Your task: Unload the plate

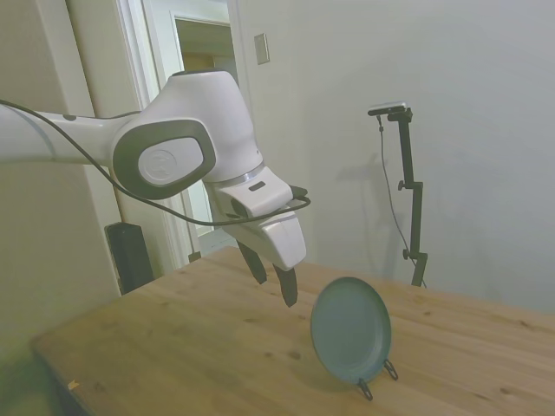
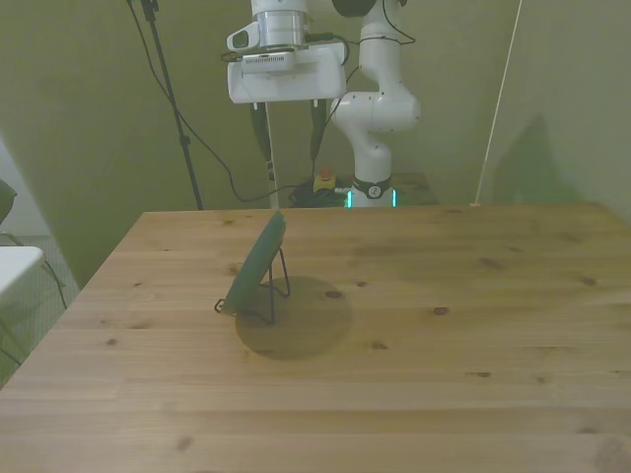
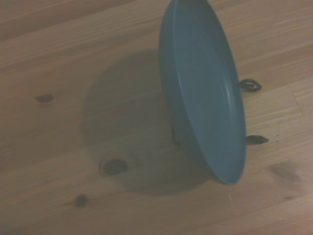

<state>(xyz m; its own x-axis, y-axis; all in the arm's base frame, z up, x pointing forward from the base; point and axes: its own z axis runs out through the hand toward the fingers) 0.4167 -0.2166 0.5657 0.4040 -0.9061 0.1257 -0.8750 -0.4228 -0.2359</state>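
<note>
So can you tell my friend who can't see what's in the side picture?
A teal-green plate stands tilted on a thin black wire stand on a wooden table. A white robot arm reaches in from the picture's left, and its open gripper hangs above the table beside the plate, not touching it.

- The plate (image 1: 351, 329) (image 2: 255, 263) (image 3: 205, 93) stands tilted on edge in the wire stand (image 1: 378, 379) (image 2: 273, 292) (image 3: 251, 85) on the table (image 1: 217, 347) (image 2: 444, 345).
- The gripper (image 1: 271, 279) (image 2: 290, 134) hangs above and behind the plate, apart from it.
</note>
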